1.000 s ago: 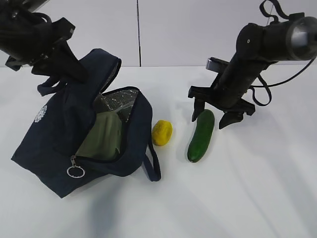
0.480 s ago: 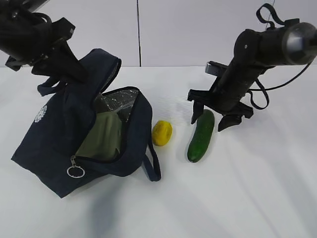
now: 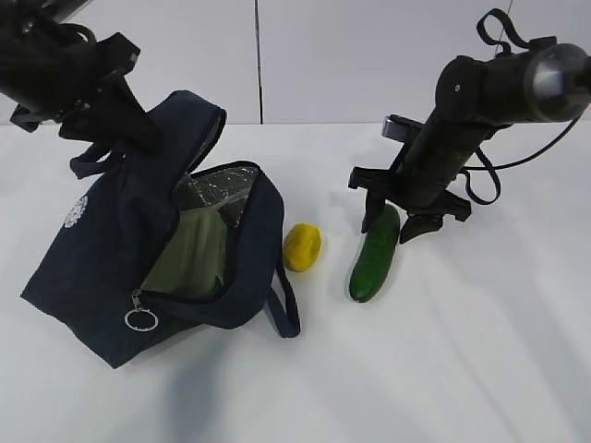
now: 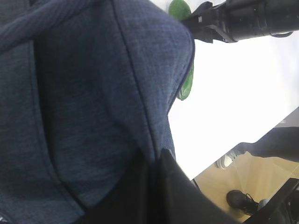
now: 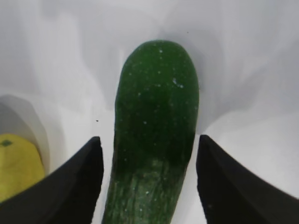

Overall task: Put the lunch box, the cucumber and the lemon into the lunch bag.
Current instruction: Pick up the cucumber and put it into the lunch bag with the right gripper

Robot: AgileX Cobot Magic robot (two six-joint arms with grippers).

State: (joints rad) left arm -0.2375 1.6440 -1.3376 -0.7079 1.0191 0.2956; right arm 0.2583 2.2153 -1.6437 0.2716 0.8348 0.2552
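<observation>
One cucumber lies flat on the tabletop, right of the lemon, long axis running near-to-far. Right tool straddles its far end, fingers apart, gaps either side. Left tool is clamped on lunch bag fabric, tips hidden. Lunch box sits partly buried inside.

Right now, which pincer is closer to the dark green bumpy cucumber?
The right pincer: its fingers straddle the far end of the dark green bumpy cucumber, small gaps showing either side. The left pincer is far off, pinching the navy fabric lunch bag.
</observation>
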